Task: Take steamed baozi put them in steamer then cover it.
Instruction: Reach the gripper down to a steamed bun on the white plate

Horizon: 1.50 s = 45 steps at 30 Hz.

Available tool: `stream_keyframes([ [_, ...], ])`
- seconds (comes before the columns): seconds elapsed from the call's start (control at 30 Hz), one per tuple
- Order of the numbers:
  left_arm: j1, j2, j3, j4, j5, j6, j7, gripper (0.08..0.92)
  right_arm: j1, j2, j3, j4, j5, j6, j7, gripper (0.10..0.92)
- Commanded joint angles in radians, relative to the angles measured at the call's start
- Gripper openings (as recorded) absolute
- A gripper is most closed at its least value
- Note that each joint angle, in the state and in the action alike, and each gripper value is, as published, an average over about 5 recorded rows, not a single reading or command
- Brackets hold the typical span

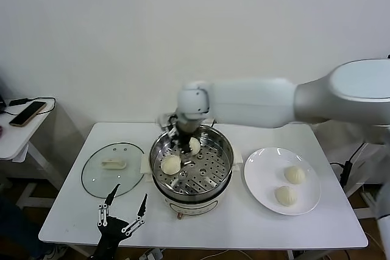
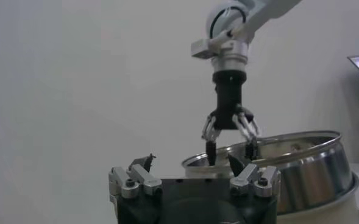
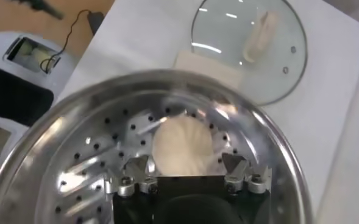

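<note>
Baozi count: two sit on the perforated tray of the steamer (image 1: 226, 150), two wait on the white plate (image 1: 259, 190). Right gripper (image 1: 184, 142), jaws spread, hangs over the steamer. Left gripper (image 1: 124, 209) idles open. Cover (image 1: 97, 178) lies unplaced on the table.

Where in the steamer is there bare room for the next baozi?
Free: the perforated tray's half nearest the white plate and its front edge. Crowded: the far rim, where the open right hand hangs over one baozi, another lying lid-side.
</note>
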Motion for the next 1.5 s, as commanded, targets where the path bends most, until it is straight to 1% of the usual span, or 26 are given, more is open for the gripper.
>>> stream_keyframes([
  [0.03,0.001,0.0,-0.001,-0.005,0.002,0.002,0.001,0.823,0.083,-0.346,0.073,0.09,-0.168,0.092,-0.22,0.823],
  [0.13,0.001,0.0,0.0,-0.007,0.003,0.005,0.001,0.823,0.076,-0.495,0.079,0.098,-0.232,0.149,-0.297,0.823],
  [0.23,-0.001,-0.001,0.002,-0.009,0.003,0.008,0.001,0.823,0.029,-0.604,0.09,0.098,-0.297,0.189,-0.342,0.823],
  [0.33,-0.004,-0.002,0.008,-0.009,0.004,0.01,0.0,0.823,-0.036,-0.67,0.1,0.085,-0.36,0.217,-0.358,0.823],
  [0.5,-0.006,-0.003,0.008,-0.005,0.005,0.01,-0.001,0.823,-0.183,-0.722,0.122,0.054,-0.443,0.25,-0.344,0.823],
  [0.7,-0.008,-0.004,0.006,-0.001,0.004,0.009,-0.001,0.823,-0.36,-0.724,0.17,0.012,-0.493,0.254,-0.269,0.823],
  [1.0,0.0,-0.012,0.003,-0.001,0.006,0.005,-0.001,0.823,-0.545,-0.666,0.284,-0.054,-0.535,0.24,-0.182,0.823],
  [1.5,-0.008,-0.012,-0.018,0.004,0.0,0.006,-0.005,0.823,-0.639,-0.603,0.352,-0.105,-0.545,0.209,-0.134,0.823],
])
